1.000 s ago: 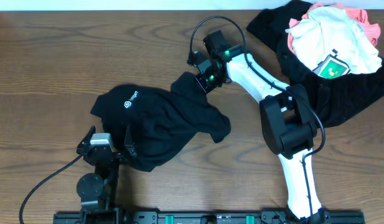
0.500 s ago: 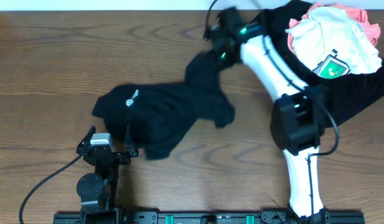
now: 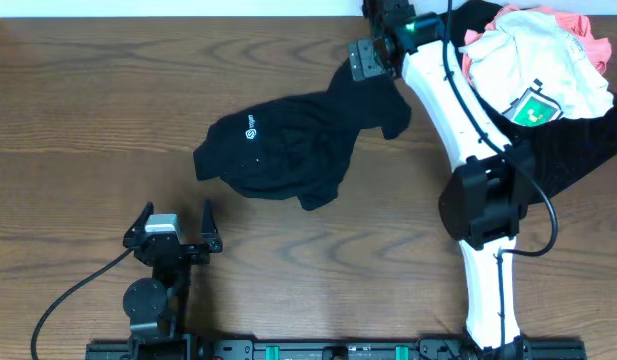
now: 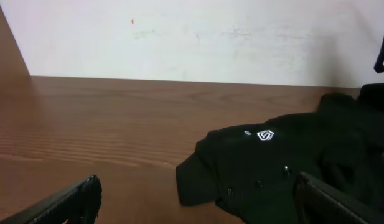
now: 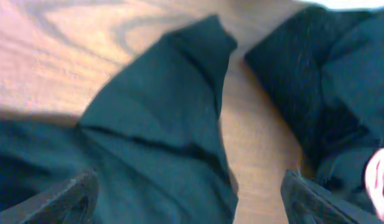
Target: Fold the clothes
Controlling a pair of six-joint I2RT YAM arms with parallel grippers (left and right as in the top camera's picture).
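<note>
- One black shirt point(image 3: 288, 150) lies crumpled mid-surface point(image 3: 68, 120).
- Far-right corner pile: one white top point(image 3: 533, 60), one pink top point(image 3: 580, 22), black cloth point(image 3: 578, 140) beneath.
- Left claw point(image 3: 176, 222) and right claw point(image 3: 373, 55) both spread wide, empty.
- Left third bare.

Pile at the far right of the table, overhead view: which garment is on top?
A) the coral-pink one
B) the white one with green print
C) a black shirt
B: the white garment with green print lies uppermost, the coral-pink garment only peeks out at its edges, and black fabric spreads underneath both.
</note>
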